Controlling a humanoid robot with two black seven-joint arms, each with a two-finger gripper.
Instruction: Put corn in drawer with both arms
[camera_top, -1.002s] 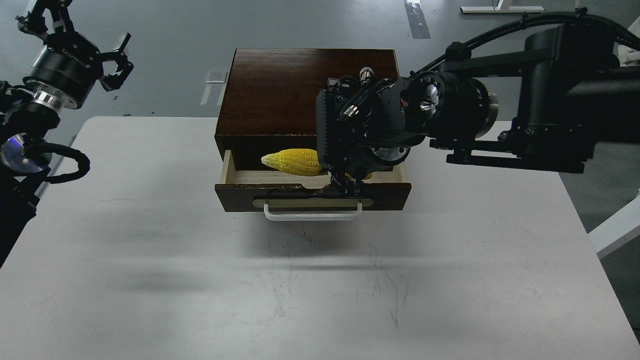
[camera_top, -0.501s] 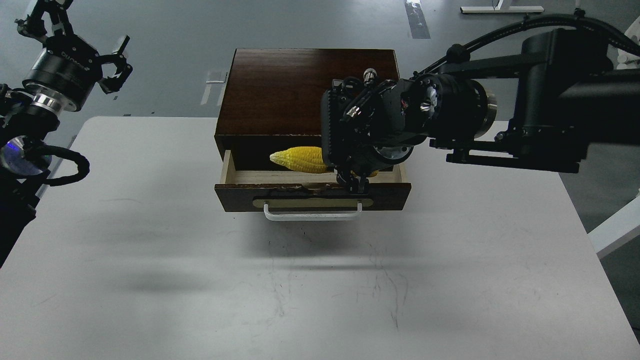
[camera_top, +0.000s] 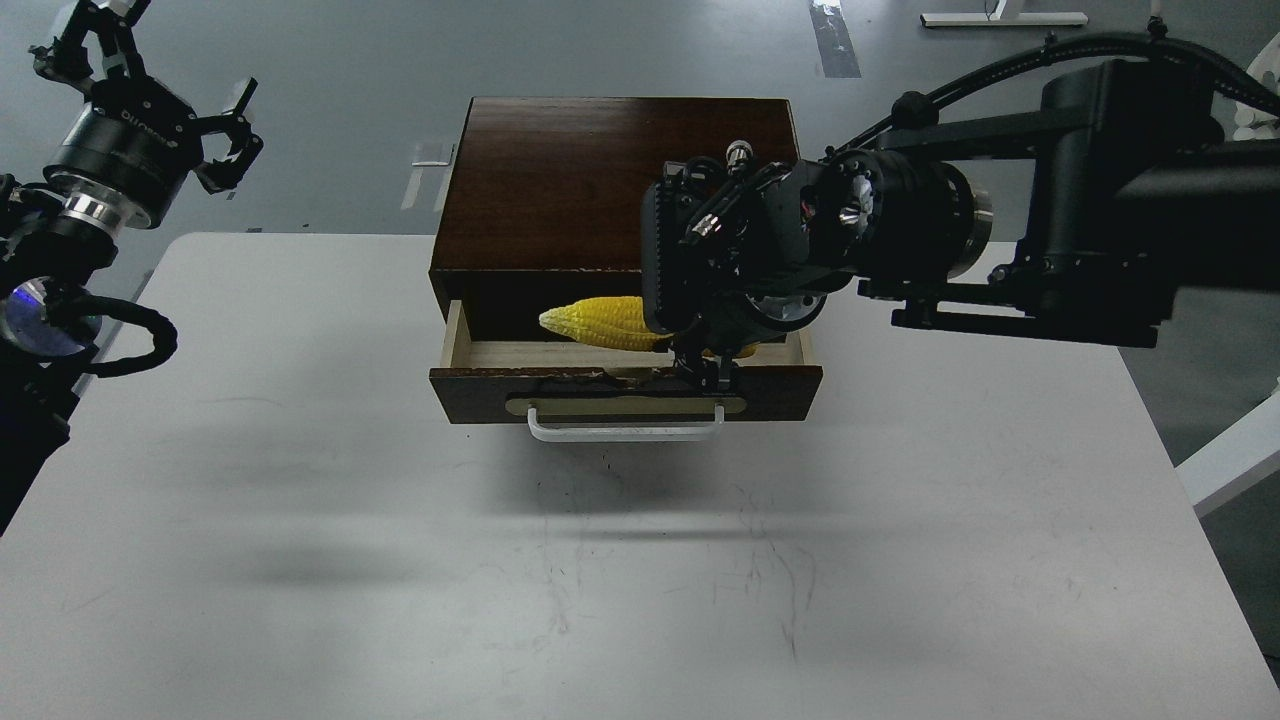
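The yellow corn (camera_top: 598, 320) lies crosswise over the pale inside of the open drawer (camera_top: 625, 392), tip pointing left. Its thick end is hidden behind my right gripper (camera_top: 705, 368), which points down into the drawer and is shut on it; the fingertips sit just behind the drawer front. The drawer is pulled partway out of the dark brown box (camera_top: 560, 180), with its white bar handle (camera_top: 625, 432) facing me. My left gripper (camera_top: 170, 78) is open and empty, raised beyond the table's far left corner, well away from the box.
The box stands at the far middle of the white table (camera_top: 300, 520). My right arm (camera_top: 1050, 230) reaches in from the right above the table's far right. Grey floor lies beyond the table's far edge.
My right gripper and the corn have shifted a little to the right over the drawer, then settled. My left gripper has drifted slightly down and left.
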